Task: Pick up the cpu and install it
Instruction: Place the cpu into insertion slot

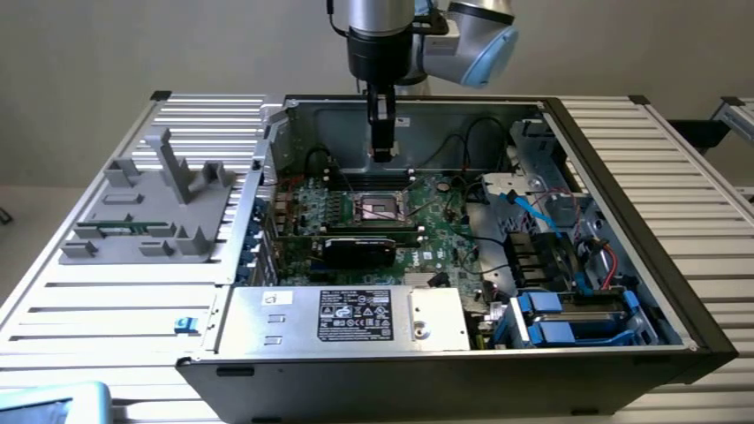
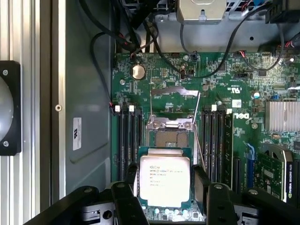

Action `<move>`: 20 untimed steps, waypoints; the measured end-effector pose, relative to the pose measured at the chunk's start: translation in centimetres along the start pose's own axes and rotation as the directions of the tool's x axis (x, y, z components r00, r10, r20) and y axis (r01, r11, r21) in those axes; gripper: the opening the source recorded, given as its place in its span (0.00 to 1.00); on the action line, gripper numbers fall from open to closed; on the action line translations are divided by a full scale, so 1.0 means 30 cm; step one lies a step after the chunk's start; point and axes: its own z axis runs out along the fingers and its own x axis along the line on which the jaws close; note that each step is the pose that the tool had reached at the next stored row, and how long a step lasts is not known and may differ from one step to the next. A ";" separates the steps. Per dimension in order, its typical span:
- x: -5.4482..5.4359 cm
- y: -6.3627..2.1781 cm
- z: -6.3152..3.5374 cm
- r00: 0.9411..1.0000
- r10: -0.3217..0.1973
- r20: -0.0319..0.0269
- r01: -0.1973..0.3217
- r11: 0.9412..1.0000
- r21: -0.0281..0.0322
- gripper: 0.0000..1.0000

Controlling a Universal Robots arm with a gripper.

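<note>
The gripper (image 2: 165, 187) stands over the motherboard (image 2: 234, 140) inside the open computer case (image 1: 613, 221), in the upper centre of the exterior view; its fingers (image 2: 201, 185) are spread wide and flank the cpu (image 2: 165, 180); whether they actually grip the chip cannot be told; the socket (image 1: 383, 206) lies below the gripper.

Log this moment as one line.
gripper: shut on cpu | position: above motherboard socket | cpu: not seated

Plain beige wall (image 1: 141, 44) behind the claw, ribbed silver aluminium-slat table (image 1: 659, 159) spreading beneath it on both sides, even soft light, pale floor patch (image 1: 14, 190) off the table's edge
</note>
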 end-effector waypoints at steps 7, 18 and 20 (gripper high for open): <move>-0.014 -0.002 0.042 1.000 0.007 -0.004 -0.007 1.000 0.000 0.55; -0.036 -0.005 0.107 1.000 0.019 -0.013 -0.019 1.000 -0.001 0.55; -0.039 -0.006 0.119 1.000 0.020 -0.013 -0.020 1.000 -0.001 0.55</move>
